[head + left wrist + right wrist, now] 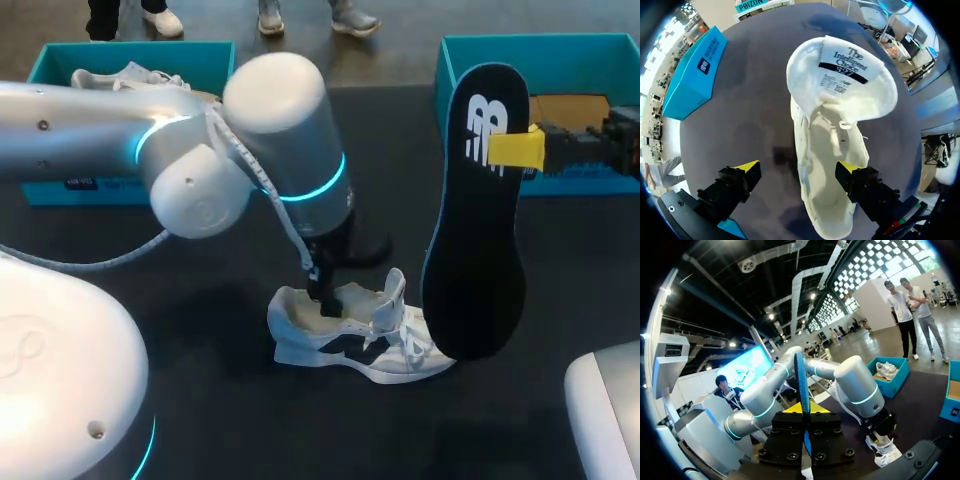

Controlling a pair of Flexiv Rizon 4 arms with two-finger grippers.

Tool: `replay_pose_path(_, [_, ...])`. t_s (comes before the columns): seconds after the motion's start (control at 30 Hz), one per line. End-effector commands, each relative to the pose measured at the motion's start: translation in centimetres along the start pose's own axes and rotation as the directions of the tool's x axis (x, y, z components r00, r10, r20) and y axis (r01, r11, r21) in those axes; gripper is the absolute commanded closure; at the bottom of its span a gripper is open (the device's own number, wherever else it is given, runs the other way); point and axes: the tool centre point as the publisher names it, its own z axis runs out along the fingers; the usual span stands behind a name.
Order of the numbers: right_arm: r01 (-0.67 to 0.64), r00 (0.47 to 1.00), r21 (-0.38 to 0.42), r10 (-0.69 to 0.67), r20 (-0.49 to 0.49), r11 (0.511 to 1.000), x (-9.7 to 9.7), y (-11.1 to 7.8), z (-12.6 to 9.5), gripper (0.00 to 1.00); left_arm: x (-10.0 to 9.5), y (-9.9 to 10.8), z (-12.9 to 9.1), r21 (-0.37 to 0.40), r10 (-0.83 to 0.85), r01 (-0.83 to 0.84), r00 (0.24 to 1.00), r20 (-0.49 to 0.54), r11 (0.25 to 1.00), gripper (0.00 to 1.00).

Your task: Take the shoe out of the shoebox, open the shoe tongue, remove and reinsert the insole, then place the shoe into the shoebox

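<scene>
The white sneaker (350, 340) stands on its sole near the middle of the table, heel toward my left arm. Its tongue (842, 75) is pulled up roughly upright, so the mouth gapes and the bare footbed shows. The black insole (478, 230) is out of the shoe, hanging upright just beside the toe with its broad forefoot end down. The right gripper (518, 150) is clamped on it near the heel end, the sheet edge-on between the two yellow tips in the right wrist view. The left gripper (799, 169) is spread wide over the heel. One finger is against the collar and the other stands apart over the table, so it grips nothing. The step in hand looks to be reinsertion. To do it well, the left finger should pin the heel so the light shoe cannot slide, and the insole should be tipped toward the line of the shoe. It should then be fed forefoot-first under the raised tongue and slid fully to the toe before its heel end is pressed down. Letting go too soon would probably leave it buckled or riding on the collar. The dark table (230, 430) looks smooth and may give little grip. The far-right shoebox (600, 45) and the far-left shoebox (60, 60), which holds a second sneaker (120, 75), sit well apart from the shoe, leaving room to swing the insole.
</scene>
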Motion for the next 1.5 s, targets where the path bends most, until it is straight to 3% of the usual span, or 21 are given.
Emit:
replay_pose_path(0.03, [-0.002,1.000,0.007,0.002,0.000,1.000,0.0,0.4,0.2,1.00,-0.9,-0.9,2.3,-0.006,-0.010,0.010,1.000,-0.010,1.000,0.06])
replay_pose_path(0.23, [-0.002,1.000,0.007,0.002,0.000,1.000,0.0,0.4,0.2,1.00,-1.7,-1.1,4.2,-0.023,-0.031,0.031,0.999,-0.017,0.999,0.20])
replay_pose_path(0.3, [-0.002,1.000,0.007,0.002,0.000,1.000,0.0,0.4,0.2,1.00,-1.9,-1.1,4.6,-0.022,-0.033,0.032,0.999,-0.027,0.999,0.35])
replay_pose_path(0.47, [-0.002,1.000,0.007,0.002,0.000,1.000,0.0,0.4,0.2,1.00,-1.7,-1.0,5.0,-0.023,-0.026,0.025,0.999,-0.047,0.999,0.47])
replay_pose_path(0.57, [-0.002,1.000,0.007,0.002,0.000,1.000,0.0,0.4,0.2,1.00,-1.5,-0.9,4.9,-0.019,-0.016,0.015,0.998,-0.057,1.000,0.64])
replay_pose_path(0.6, [-0.002,1.000,0.007,0.002,0.000,1.000,0.0,0.4,0.2,1.00,-1.4,-0.9,4.9,-0.018,-0.013,0.012,0.998,-0.058,1.000,0.76])
replay_pose_path(0.63, [-0.002,1.000,0.007,0.002,0.000,1.000,0.0,0.4,0.2,1.00,-1.3,-0.8,4.9,-0.019,-0.006,0.005,0.998,-0.059,1.000,0.96])
replay_pose_path(0.67, [-0.002,1.000,0.007,0.002,0.000,1.000,0.0,0.4,0.2,1.00,-1.2,-0.8,4.9,-0.019,-0.004,0.003,0.998,-0.059,1.000,1.00])
replay_pose_path(1.2, [-0.002,1.000,0.007,0.002,0.000,1.000,0.0,0.4,0.2,1.00,-0.8,0.8,1.7,-0.006,0.212,-0.212,0.976,-0.058,0.977,1.00])
replay_pose_path(1.37, [-0.002,1.000,0.007,0.002,0.000,1.000,0.0,0.4,0.2,1.00,-0.6,0.9,0.9,-0.011,0.382,-0.383,0.923,-0.055,0.924,1.00])
replay_pose_path(1.5, [-0.002,1.000,0.007,0.002,0.000,1.000,0.0,0.4,0.2,1.00,-0.5,1.0,0.2,0.001,0.544,-0.545,0.836,-0.074,0.838,1.00])
